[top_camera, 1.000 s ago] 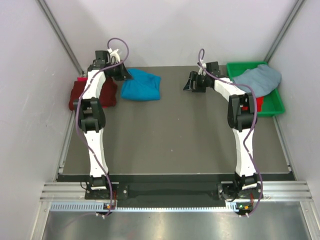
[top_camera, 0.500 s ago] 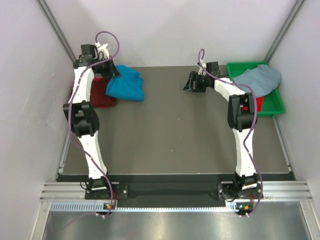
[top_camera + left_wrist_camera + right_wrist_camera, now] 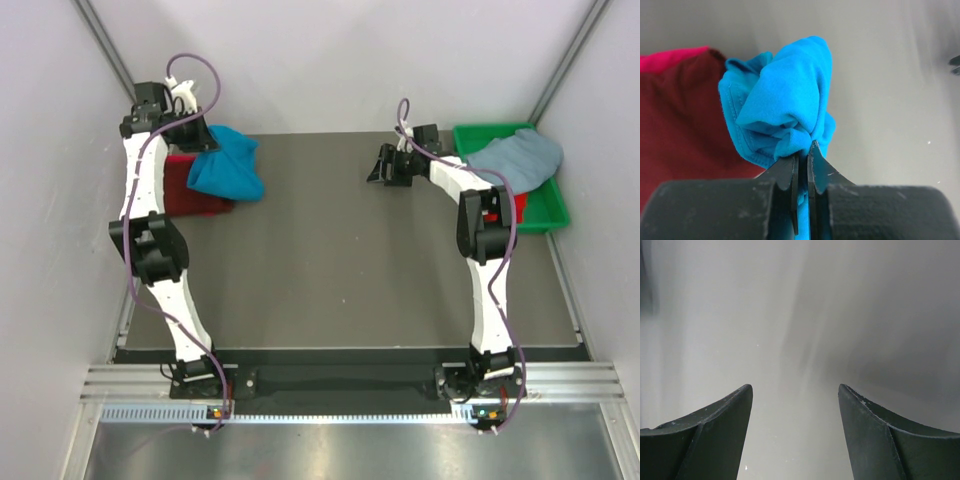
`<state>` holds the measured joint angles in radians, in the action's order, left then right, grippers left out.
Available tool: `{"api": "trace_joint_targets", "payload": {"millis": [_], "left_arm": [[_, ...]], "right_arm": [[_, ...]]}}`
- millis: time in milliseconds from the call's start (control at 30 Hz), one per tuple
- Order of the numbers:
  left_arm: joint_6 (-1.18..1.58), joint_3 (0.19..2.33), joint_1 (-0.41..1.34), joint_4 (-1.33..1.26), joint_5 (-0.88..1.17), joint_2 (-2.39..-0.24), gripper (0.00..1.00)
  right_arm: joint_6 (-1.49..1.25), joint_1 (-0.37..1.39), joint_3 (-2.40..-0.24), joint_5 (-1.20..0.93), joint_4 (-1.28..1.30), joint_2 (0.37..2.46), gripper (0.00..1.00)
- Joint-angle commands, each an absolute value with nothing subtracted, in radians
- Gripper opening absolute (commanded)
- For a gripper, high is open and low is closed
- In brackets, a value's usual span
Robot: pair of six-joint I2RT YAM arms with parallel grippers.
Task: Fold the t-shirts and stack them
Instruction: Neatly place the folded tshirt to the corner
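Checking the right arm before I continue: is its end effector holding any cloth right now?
No, the black right end effector stands wide open and grips nothing.

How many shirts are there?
5: turquoise shirt in the left claw, maroon shirt beside it, red-pink shirt under the maroon one, grey-blue shirt over the green bin, red shirt inside. Others may be hidden.

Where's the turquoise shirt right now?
Top view, far-left of the table: the turquoise shirt is held bunched by the left gripper, jaws shut on it, over the right edge of the maroon shirt.
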<state>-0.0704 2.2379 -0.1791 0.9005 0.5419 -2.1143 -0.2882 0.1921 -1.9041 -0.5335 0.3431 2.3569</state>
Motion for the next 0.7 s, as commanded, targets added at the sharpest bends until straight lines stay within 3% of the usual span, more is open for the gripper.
{"api": "trace_joint_targets", "payload": {"millis": [0,667], "left_arm": [[-0.124,2.241,-0.190,0.942,0.503,-2.033,0.00],[-0.192,2.276,-0.206,0.963,0.173,-2.059,0.00]], "right_arm": [[-0.281,0.195,-1.899,-0.554,0.307,2.278,0.70],[-0.310,0.195,-1.853,-0.584,0.285,2.270,0.69]]}}
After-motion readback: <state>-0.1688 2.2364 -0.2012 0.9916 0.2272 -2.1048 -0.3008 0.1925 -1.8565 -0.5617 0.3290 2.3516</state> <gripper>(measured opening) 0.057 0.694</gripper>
